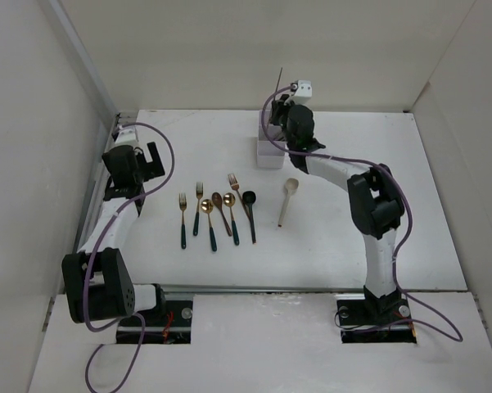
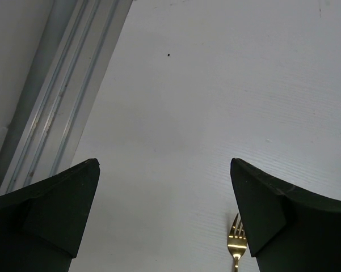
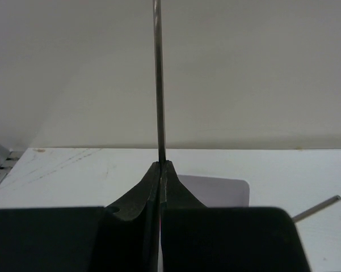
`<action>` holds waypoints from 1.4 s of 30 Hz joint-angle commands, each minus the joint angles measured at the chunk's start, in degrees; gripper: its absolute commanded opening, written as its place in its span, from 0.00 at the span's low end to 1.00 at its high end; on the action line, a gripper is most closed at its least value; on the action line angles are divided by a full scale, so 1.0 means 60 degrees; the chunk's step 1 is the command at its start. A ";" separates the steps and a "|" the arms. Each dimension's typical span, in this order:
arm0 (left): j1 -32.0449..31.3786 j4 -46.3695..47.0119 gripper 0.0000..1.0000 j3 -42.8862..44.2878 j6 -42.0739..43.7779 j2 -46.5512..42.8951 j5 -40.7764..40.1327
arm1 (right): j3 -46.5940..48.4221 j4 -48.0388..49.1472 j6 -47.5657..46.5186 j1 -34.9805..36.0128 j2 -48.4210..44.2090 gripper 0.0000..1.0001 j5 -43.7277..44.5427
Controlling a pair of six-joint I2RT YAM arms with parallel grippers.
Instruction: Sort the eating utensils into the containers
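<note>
Right gripper (image 3: 160,165) pinching an upright grey chopstick (image 3: 157,79) over the white organizer (image 1: 268,154); left gripper (image 2: 163,167), fingers spread wide, above the table (image 2: 187,85) near a gold fork (image 2: 236,245).

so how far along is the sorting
Barely started; nothing is clearly sorted yet. In hand: the right gripper is shut on a chopstick at the organizer. A second chopstick shows beyond, placement unclear. To go: seven forks and spoons in a row plus the pale spoon on the table. The left gripper is open, empty.
</note>
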 commanded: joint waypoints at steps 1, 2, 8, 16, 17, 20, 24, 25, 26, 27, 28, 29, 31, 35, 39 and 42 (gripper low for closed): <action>0.0022 0.0632 1.00 0.0380 0.0257 -0.0032 -0.0353 | -0.0200 0.0582 -0.0246 0.0208 0.0053 0.00 0.0882; 0.0022 0.0720 1.00 0.0380 0.0358 -0.0032 -0.0469 | -0.0200 0.0191 -0.0246 0.0209 0.0140 0.00 0.0883; 0.0022 0.0809 1.00 0.0073 0.0243 -0.0119 -0.0485 | -0.0052 -0.0678 -0.0246 0.0209 0.0099 0.18 0.0883; 0.0022 0.0984 0.98 -0.0470 -0.0504 -0.0427 0.0142 | -0.1267 -0.0678 -0.1021 0.0471 -0.1717 0.51 0.0691; 0.0022 0.0984 0.93 -0.0557 -0.0607 -0.0427 0.0247 | -0.1690 -0.0808 -0.1023 0.0632 -0.1980 0.55 0.0809; -0.0066 0.0488 0.85 -0.0557 -0.1018 -0.0427 0.0787 | -0.2133 -0.1976 -0.1125 0.0911 -0.3123 0.69 0.1102; -0.0534 -0.0172 0.81 -0.0659 -0.0639 -0.0427 0.1331 | -0.2134 -0.5241 -0.0410 0.1131 -0.4032 0.89 0.1001; -0.0810 -0.0260 0.80 -0.0660 -0.0434 -0.0543 0.1506 | -0.2134 -0.5886 -0.0074 0.1132 -0.4135 0.89 0.0870; -0.0987 -0.0391 0.78 -0.0660 -0.0185 -0.0675 0.1667 | -0.2293 -0.6980 0.0597 0.1132 -0.4339 0.89 0.0868; -0.1177 -0.0393 0.78 -0.0660 0.0368 -0.0676 0.1930 | -0.2440 -0.7484 0.0908 0.1132 -0.4428 0.89 0.0868; -0.1397 -0.0552 0.77 -0.0660 0.0635 -0.0763 0.2019 | -0.2746 -0.7924 0.1288 0.1132 -0.4516 0.87 0.0868; -0.1892 -0.0800 0.77 -0.0515 0.0898 -0.0764 0.2122 | -0.2937 -0.8509 0.1959 0.1030 -0.4691 0.87 0.0868; -0.2395 -0.1182 0.74 -0.0308 0.1398 -0.0676 0.2341 | -0.3552 -0.8617 0.2288 0.0883 -0.4869 0.83 0.0182; -0.4364 -0.1638 0.73 -0.0001 0.2333 -0.0588 0.3016 | -0.4095 -0.9099 0.2888 0.0663 -0.5087 0.74 -0.0157; -0.5892 -0.1638 0.79 0.0334 0.2381 0.0373 0.3088 | -0.4798 -0.9232 0.3400 0.0561 -0.5920 0.72 0.0092; -0.6100 -0.1872 0.81 0.0730 0.1490 0.1326 0.4361 | -0.5339 -0.9232 0.3401 0.0473 -0.6580 0.72 0.0297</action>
